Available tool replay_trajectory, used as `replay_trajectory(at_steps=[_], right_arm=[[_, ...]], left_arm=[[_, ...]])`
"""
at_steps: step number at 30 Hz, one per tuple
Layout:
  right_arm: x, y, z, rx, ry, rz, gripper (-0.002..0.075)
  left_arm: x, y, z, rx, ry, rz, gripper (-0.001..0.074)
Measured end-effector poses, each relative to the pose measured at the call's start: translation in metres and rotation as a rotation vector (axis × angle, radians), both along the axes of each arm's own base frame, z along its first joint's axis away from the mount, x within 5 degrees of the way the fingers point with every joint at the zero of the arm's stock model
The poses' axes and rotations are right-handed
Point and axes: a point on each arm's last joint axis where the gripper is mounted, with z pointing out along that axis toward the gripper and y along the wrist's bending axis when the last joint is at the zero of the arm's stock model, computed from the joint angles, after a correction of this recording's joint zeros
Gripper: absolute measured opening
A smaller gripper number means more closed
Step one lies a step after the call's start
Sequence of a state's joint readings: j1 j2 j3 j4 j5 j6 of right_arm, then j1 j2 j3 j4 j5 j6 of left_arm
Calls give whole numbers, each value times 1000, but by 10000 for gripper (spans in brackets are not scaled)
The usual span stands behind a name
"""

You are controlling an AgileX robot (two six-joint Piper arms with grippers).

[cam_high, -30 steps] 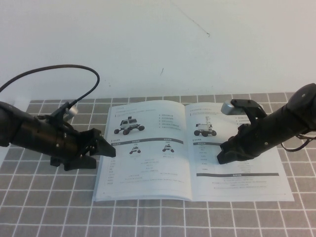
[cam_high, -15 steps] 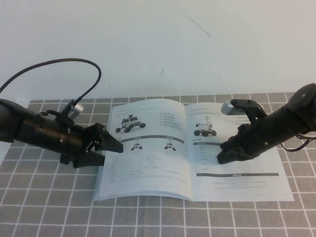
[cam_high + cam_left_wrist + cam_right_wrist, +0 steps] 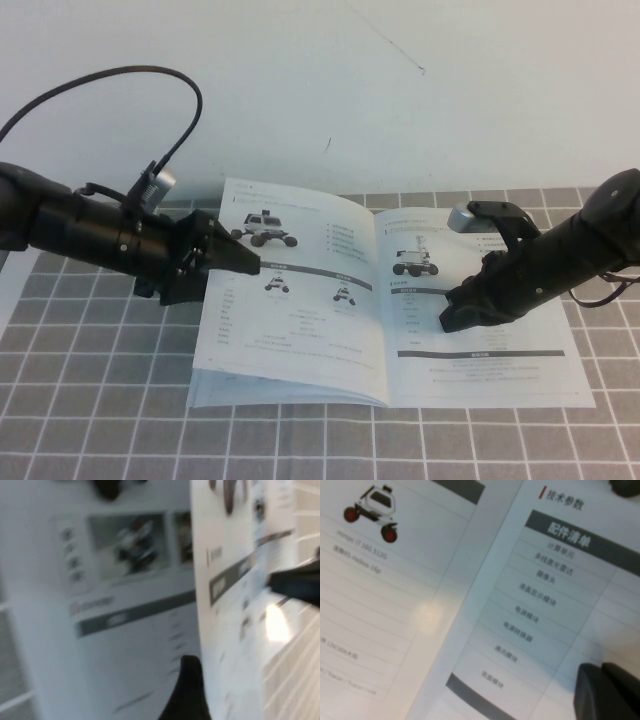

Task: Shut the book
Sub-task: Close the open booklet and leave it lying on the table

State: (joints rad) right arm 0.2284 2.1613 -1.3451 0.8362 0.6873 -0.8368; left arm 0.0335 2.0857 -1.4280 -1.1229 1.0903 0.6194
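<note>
On the left side of the checked grey cloth (image 3: 90, 420), the left gripper (image 3: 240, 263) reaches in over the outer edge of the book (image 3: 385, 385). Its jaws are spread, one finger (image 3: 191, 690) at the rim of the left page (image 3: 300, 325). That page is raised off the stack and bows gently, and its lower corner is lifted too. The book is a thin glossy manual. It lies open in the middle of the cloth, top edge close to the cloth's rear edge, with printed photos of small wheeled vehicles and grey heading bars. The paper looks slick and floppy, so it is likely to slide off a finger and curl instead of swinging as a stiff sheet. To close it well, the left gripper should probably carry the raised page in a high arc over the spine (image 3: 378, 300), with its support under the middle of the outer edge so the sheet does not fold. Right of the spine, the right gripper (image 3: 452, 318) rests tip-down on the right page (image 3: 490, 375), its fingers (image 3: 607, 692) pressed together. It seems to be pinning the book in place, and it will have to lift clear before the page comes down.
</note>
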Motion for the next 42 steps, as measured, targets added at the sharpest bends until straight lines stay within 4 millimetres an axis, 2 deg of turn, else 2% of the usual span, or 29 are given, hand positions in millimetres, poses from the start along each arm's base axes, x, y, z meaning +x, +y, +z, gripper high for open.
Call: replay_trajectory(at_steps=[5, 9, 18, 25, 36, 42], right_arm=[[0, 0, 0, 0, 0, 0, -3], [0, 0, 0, 0, 0, 0, -3], [0, 0, 0, 1, 2, 1, -3], [-1, 0, 0, 3, 6, 4, -3], [-1, 0, 0, 3, 7, 4, -3], [-1, 0, 0, 3, 7, 4, -3]], left_arm=[[-4, 9, -9, 162, 62, -26, 538], [-3, 12, -12, 212, 72, -6, 538], [-3, -2, -20, 369, 62, -16, 537], [-2, -19, -22, 404, 37, -7, 537], [-1, -16, -22, 437, 59, 12, 534], [3, -10, -19, 515, 47, 13, 533]])
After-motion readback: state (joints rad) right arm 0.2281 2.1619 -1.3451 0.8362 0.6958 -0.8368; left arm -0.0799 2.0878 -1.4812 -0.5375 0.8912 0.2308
